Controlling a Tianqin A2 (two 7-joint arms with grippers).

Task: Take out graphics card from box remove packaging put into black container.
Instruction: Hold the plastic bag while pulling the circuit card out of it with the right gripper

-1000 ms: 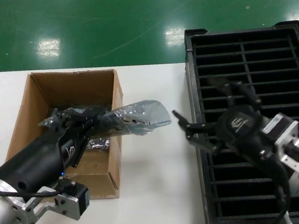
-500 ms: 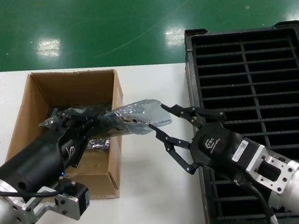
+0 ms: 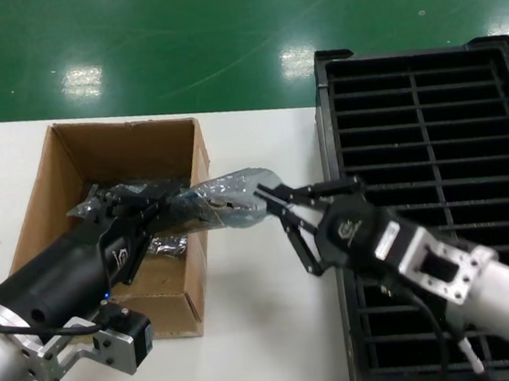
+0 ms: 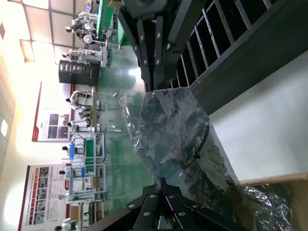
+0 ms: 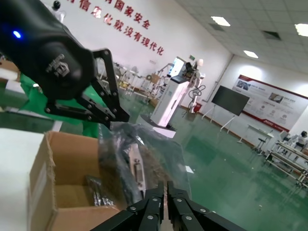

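The graphics card (image 3: 222, 207) is inside the grey crinkled packaging (image 3: 236, 192) and hangs level above the right wall of the brown box (image 3: 94, 154). Its silver bracket (image 5: 137, 168) shows through the plastic. My left gripper (image 3: 175, 202) is over the box, shut on the bagged card's near end (image 4: 163, 182). My right gripper (image 3: 269, 195) is at the bag's free end, its fingertips (image 5: 167, 185) pinched together on the plastic edge. The black container (image 3: 432, 133) stands to the right with bare slots.
Another shiny bagged item (image 3: 164, 247) lies on the box floor. The white table (image 3: 271, 336) shows between box and tray. My right forearm (image 3: 467, 281) stretches over the tray's near right part. Green floor lies beyond the table.
My right gripper swung left from above the black tray to the bag's free end and went from wide open to shut on it. The left arm and the bagged card held still.
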